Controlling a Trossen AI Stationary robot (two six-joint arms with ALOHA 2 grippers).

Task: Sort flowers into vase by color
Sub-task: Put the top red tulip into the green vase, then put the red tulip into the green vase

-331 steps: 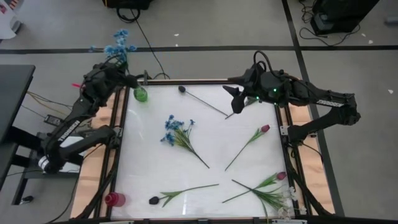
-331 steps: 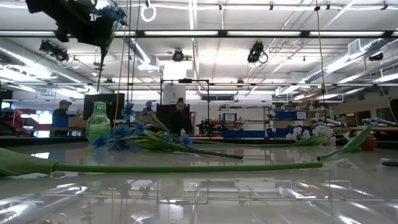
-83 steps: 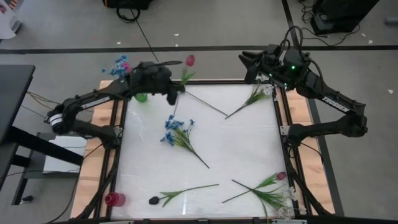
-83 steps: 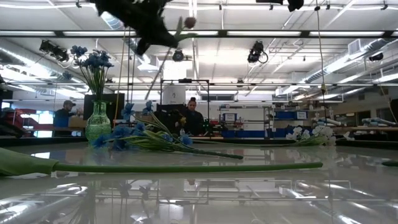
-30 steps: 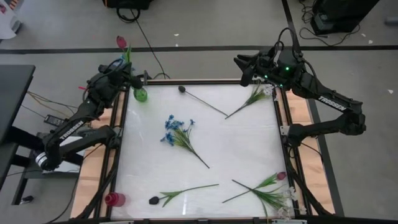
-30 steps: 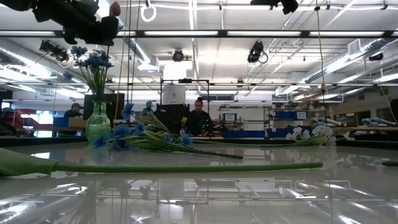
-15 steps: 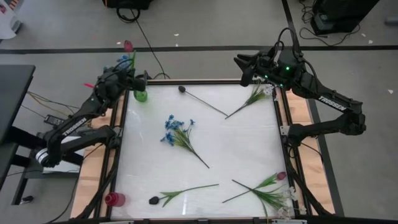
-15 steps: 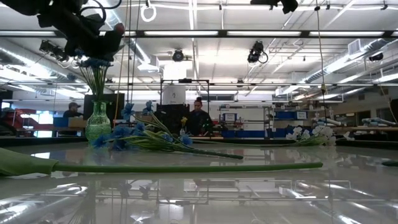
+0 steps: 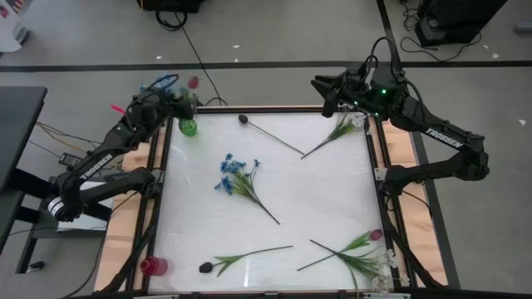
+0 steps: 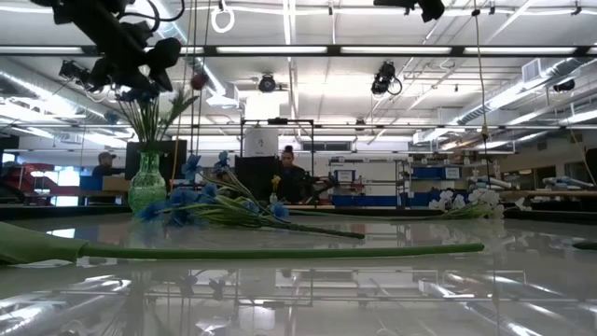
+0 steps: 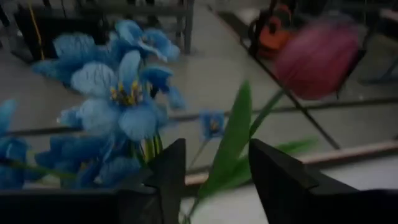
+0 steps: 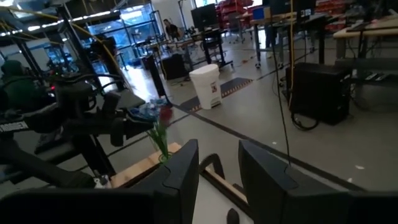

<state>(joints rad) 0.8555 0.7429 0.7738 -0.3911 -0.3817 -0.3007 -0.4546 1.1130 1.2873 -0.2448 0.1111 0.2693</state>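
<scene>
The pink flower (image 11: 316, 57) stood in the green vase (image 9: 189, 126) at the table's far left corner, beside the blue flowers (image 11: 118, 93) (a mixed bunch, by colour). The left gripper (image 11: 214, 177) hung just above it, jaws spread, the stem loose between them. A straight lift looked wisest, so nothing snagged the leaves. The right gripper (image 12: 217, 174), holding nothing visible, waited over the far right corner. The table (image 9: 324, 199) middle lay open between scattered stems.

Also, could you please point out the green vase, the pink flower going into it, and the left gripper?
green vase (image 10: 147, 183), low view, on its glass body.
pink flower (image 11: 316, 57), left wrist view, on its head.
left gripper (image 11: 214, 167), left wrist view, midway between its fingertips.
</scene>
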